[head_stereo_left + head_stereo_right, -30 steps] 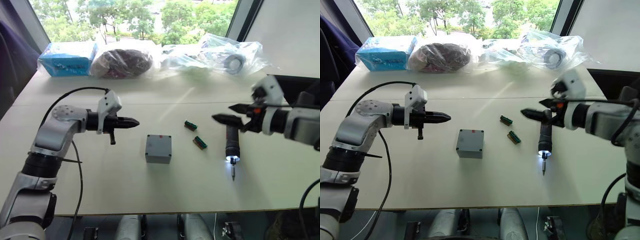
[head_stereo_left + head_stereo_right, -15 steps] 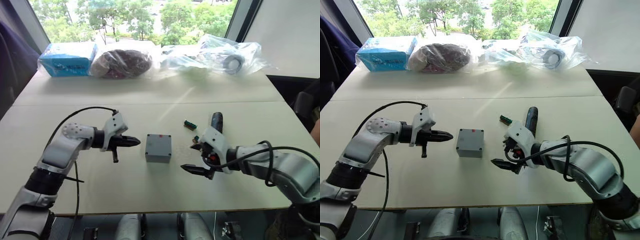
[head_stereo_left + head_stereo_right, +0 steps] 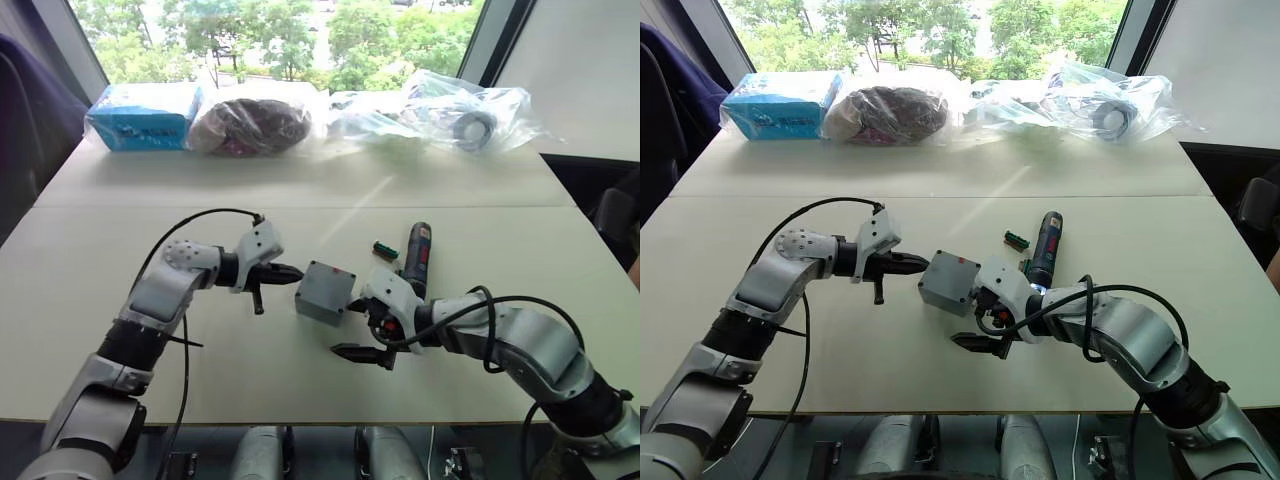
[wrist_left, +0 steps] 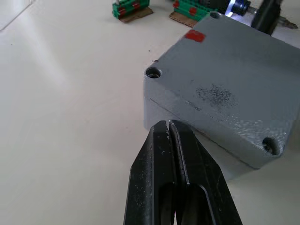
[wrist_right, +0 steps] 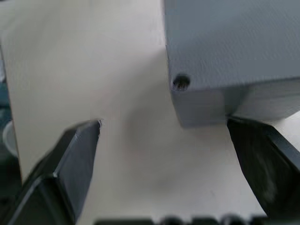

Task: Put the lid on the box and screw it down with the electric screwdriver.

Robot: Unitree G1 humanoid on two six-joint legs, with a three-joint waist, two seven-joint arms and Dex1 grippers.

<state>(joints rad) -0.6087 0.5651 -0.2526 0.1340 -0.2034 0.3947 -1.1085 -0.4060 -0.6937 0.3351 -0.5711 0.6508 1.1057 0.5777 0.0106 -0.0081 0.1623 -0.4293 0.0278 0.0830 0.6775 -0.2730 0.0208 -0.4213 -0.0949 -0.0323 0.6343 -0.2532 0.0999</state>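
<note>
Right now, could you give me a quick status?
Left gripper shut, tip at the box. Right gripper open beside it. Electric screwdriver lying unheld. Nothing blocking.

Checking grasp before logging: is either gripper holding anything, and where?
Nothing is held. The left gripper is shut beside the box; the right gripper is open by its corner.

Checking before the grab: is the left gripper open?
No, in the left wrist view the left gripper is shut, tips pressed together, right at the side of the box.
</note>
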